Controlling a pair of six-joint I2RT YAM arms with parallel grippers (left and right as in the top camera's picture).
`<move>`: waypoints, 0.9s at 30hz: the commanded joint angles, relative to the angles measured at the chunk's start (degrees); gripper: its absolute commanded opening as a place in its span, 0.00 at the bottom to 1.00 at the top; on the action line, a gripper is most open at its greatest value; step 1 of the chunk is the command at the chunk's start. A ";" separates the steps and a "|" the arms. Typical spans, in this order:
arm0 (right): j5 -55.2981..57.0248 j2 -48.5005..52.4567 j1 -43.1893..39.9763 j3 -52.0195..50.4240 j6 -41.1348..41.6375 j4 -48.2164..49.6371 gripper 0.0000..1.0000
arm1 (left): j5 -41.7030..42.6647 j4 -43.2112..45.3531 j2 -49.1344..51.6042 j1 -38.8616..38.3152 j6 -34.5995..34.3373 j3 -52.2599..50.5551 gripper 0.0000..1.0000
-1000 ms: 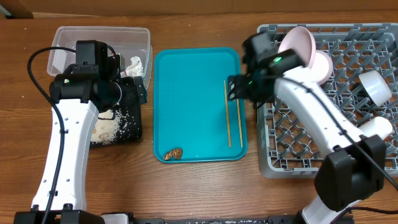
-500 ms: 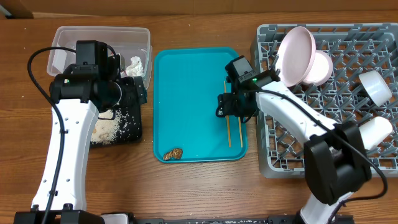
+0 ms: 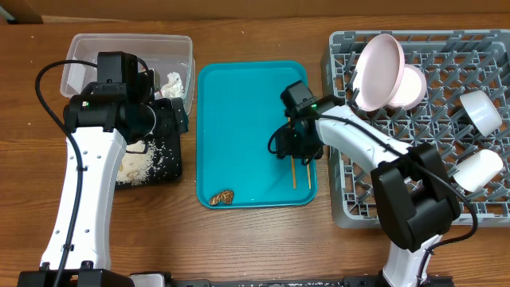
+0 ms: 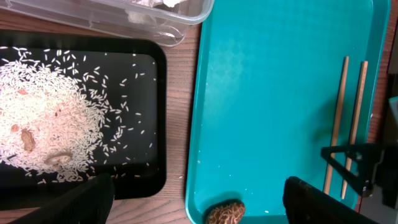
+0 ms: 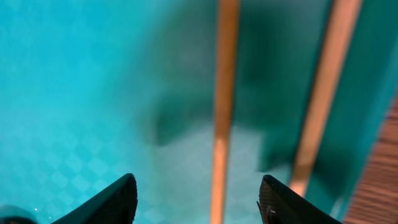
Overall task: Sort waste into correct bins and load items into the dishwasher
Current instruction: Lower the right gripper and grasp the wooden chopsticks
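Right gripper (image 3: 290,151) has swung from the grey pegged dish rack (image 3: 462,56) to the teal serving tray (image 3: 239,119). Left gripper (image 4: 208,199) hangs spread over the shallow black tray (image 4: 160,155); right jaws gape around one thin wooden chopstick (image 5: 225,93), its twin beside

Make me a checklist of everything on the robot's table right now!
Surface: wooden table, teal tray in the middle.
Job's things: two chopsticks and a brown food scrap on the teal tray; rice in the black tray; white tissue in the clear tub; plate, bowl and two small white cups or bowls in the dish rack.
Clutter: nothing seen.
Grippers: right gripper open, low over the chopsticks, one between its fingers; left gripper open, holding nothing, near the black tray.
Cables: black cable looping beside the left arm.
Surroundings: pale brown corner at the top-left edge, cannot tell what.
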 commanded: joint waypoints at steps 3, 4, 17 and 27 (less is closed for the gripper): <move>-0.15 2.71 2.16 -0.28 0.94 0.11 0.62 | 0.68 -0.09 0.09 -0.11 -0.76 1.05 0.89; 0.42 3.08 2.40 -0.28 1.81 -0.11 0.59 | 0.68 -0.09 0.09 -0.11 -0.76 1.05 0.89; 2.64 4.35 2.47 -0.28 7.15 -2.49 0.44 | 0.70 -0.57 0.09 -0.13 -0.76 1.05 0.89; 3.04 4.35 2.47 -0.28 8.61 -4.33 0.28 | 0.66 -0.96 0.09 -0.13 -0.74 1.05 0.88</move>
